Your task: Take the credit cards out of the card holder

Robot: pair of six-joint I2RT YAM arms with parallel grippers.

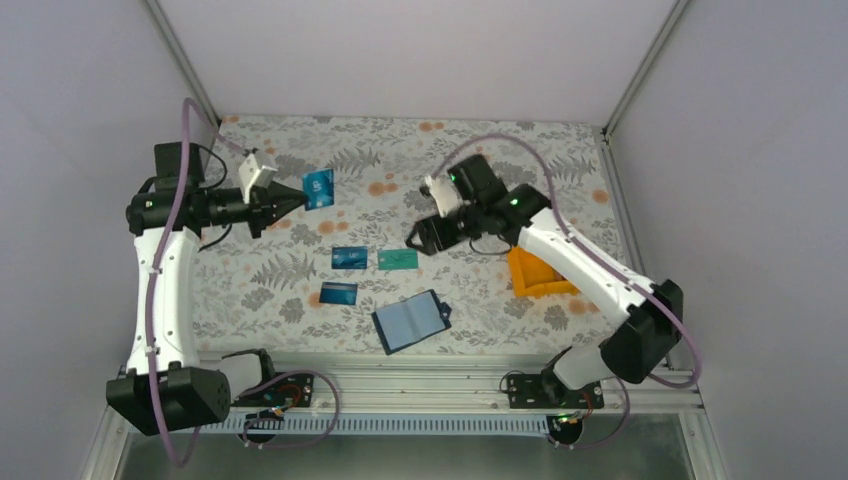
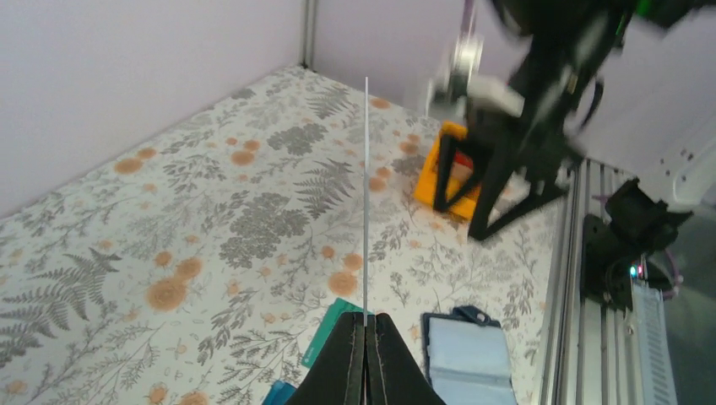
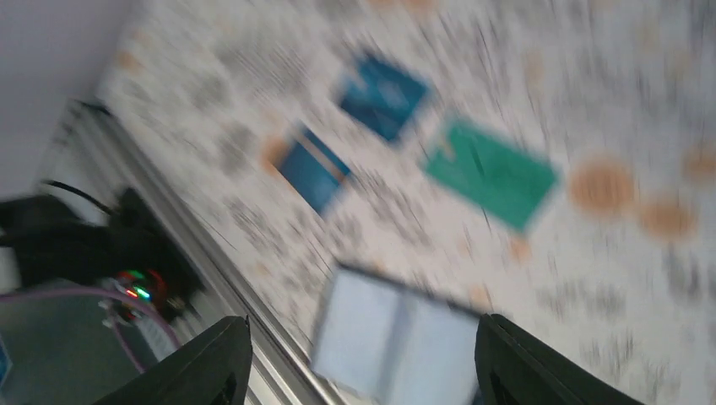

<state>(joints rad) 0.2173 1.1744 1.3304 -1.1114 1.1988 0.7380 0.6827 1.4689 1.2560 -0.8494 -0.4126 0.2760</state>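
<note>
Black left gripper (image 2: pixel 366 325): fingers pinched fully together on the lower edge of the held blue card (image 1: pixel 318 187). The wrist view shows the card edge-on, upright, above the far left of the floral table (image 1: pixel 560 150).
Right gripper (image 1: pixel 413 240): jaws wide apart with nothing between them, hanging just beside the teal-green card (image 1: pixel 397 259).
Cards laid out: the teal-green card, the middle blue card (image 1: pixel 349 257) and the near blue card (image 1: pixel 338 293) lie flat, apart from one another.
Card holder (image 1: pixel 410 320): lies open near the front edge, pockets up. It looks emptied, though blur leaves that unsure.
Doing it well: tilt the held card flat, lower it onto bare cloth away from the others, then part the fingers.
</note>
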